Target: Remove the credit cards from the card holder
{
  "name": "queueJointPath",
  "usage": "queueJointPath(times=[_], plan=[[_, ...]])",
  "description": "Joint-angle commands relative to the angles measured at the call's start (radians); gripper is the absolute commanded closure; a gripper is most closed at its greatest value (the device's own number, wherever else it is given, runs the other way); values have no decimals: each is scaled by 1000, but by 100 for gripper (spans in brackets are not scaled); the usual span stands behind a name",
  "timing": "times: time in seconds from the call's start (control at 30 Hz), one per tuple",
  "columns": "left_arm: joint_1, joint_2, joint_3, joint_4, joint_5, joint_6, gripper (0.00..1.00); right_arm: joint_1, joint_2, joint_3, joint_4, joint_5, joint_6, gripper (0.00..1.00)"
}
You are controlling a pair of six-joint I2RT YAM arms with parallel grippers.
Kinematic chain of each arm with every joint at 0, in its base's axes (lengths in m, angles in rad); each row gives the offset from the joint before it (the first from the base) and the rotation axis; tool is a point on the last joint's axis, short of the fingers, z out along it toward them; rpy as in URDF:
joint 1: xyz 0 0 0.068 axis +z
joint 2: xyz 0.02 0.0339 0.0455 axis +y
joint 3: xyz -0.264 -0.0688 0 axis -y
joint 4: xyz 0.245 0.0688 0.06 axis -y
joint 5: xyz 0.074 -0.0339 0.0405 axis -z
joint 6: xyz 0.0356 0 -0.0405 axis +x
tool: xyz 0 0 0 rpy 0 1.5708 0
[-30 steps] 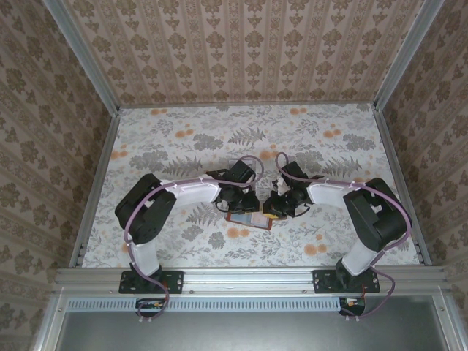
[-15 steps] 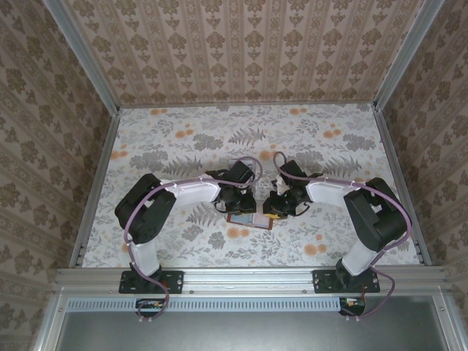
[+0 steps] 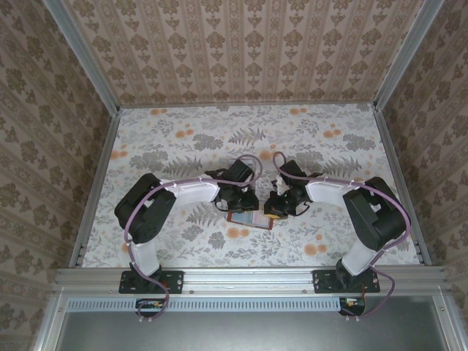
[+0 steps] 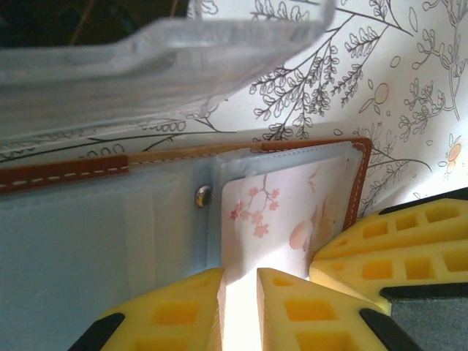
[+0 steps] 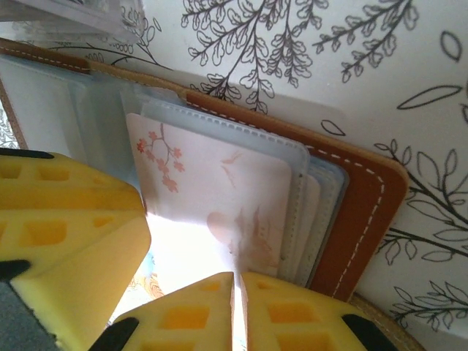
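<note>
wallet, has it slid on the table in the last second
No. The wallet keeps its place right beside the orange flowers printed on the tablecloth, in the overhead view.

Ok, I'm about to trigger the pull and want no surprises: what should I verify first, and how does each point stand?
1. Card holder lies open: ok.
2. Blossom-printed card in front of both grippers: ok.
3. Right gripper shut at the card's edge: ok.
4. Right gripper actually pinching the card: cannot tell, glare hides the contact.
5. Left gripper holding anything: cannot tell; something pale sits in its gap.
6. Room between the two grippers: not ok, they crowd side by side.
</note>
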Motion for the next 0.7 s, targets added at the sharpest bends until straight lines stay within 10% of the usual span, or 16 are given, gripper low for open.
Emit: queueJointPath(times=[0.0,0.67], plan=[[8,9,-17,1,10,-17,82,3,26,4,-16,6,-2,86],[12,22,-12,-34,-21,-13,81,3,26,7,-26,14,-3,86]])
